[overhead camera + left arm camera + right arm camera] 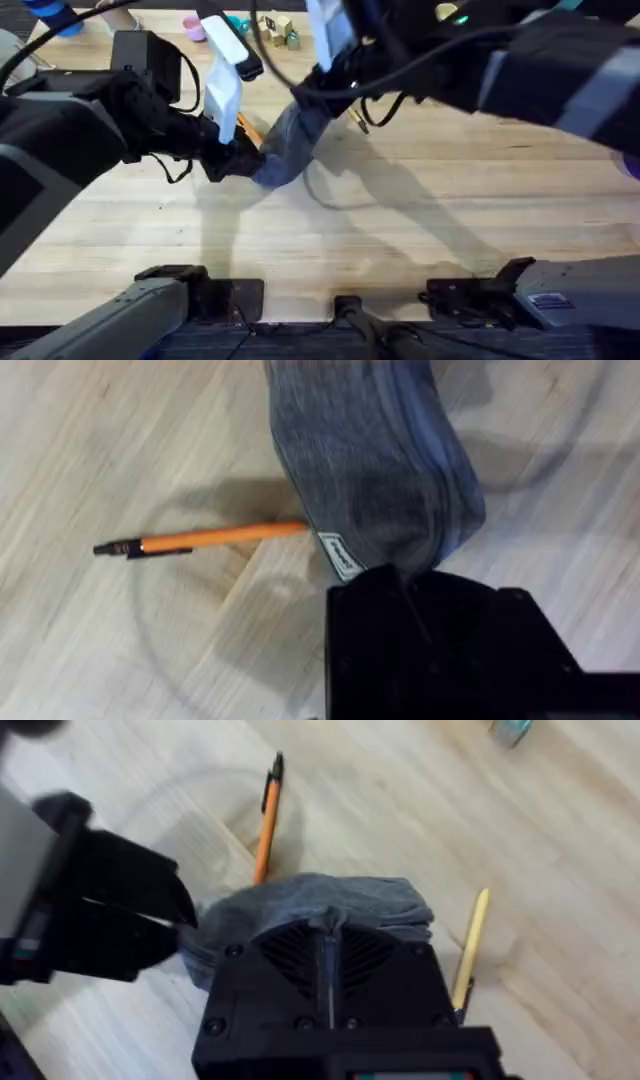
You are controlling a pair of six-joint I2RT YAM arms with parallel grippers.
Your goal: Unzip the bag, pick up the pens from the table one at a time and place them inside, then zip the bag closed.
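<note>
The blue-grey bag (292, 138) hangs stretched between both grippers, raised off the table (420, 230). My left gripper (243, 160) is shut on the bag's lower end; in the left wrist view the fabric (370, 470) runs straight into its closed fingertips (405, 578). My right gripper (314, 90) reaches in from the right and is shut on the bag's upper end, where the cloth (310, 905) bunches against it. One orange pen (250, 128) (220, 537) (265, 820) lies on the wood partly under the bag. A second pen (358, 118) (470, 945) lies just right of the bag.
The white piece beside the left gripper is part of the left arm. Small toys (280, 30) and a pink object (193, 28) sit along the far edge. Bare wood stretches across the middle and front of the table. The left gripper (120, 910) also appears in the right wrist view.
</note>
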